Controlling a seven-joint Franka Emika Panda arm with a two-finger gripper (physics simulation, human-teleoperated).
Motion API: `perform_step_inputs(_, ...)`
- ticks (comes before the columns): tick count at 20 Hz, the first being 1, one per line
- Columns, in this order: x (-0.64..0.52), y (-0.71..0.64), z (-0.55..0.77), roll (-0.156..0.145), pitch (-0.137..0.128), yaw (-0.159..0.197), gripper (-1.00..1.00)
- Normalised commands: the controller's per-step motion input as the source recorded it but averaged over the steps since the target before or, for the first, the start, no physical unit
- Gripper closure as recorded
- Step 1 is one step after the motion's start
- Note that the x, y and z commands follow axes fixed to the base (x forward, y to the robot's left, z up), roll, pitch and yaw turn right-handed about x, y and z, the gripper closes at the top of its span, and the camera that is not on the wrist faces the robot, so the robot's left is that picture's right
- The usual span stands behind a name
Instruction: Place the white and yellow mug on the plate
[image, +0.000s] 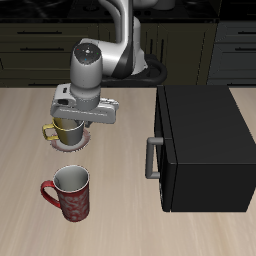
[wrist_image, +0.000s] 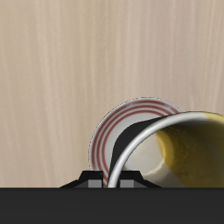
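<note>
The white and yellow mug (image: 63, 130) hangs upright in my gripper (image: 82, 120), its yellow handle pointing away from the black box. The gripper is shut on the mug's rim. The mug is over the plate (image: 82, 146), low above it or just touching; I cannot tell which. A good part of the plate's reddish rim shows beside the mug. In the wrist view the mug's pale rim and yellow inside (wrist_image: 188, 149) fill the lower right of the frame close up. Behind it lies the plate (wrist_image: 118, 131), and the gripper (wrist_image: 110, 180) clasps the rim.
A dark red patterned mug (image: 72, 192) with a red handle stands nearer the table's front edge. A large black microwave-like box (image: 205, 145) with a grey door handle (image: 152, 158) stands beside the plate.
</note>
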Motion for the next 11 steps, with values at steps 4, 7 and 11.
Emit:
perform_step_inputs(4,0.00,-0.12,-0.01,-0.043,0.034,-0.067,-1.00)
perform_step_inputs(7,-0.06,-0.04,0.06,0.019,0.012,-0.036,-1.00)
perform_step_inputs(11,-0.09,0.06,0.25,0.006,-0.022,-0.029,-1.00)
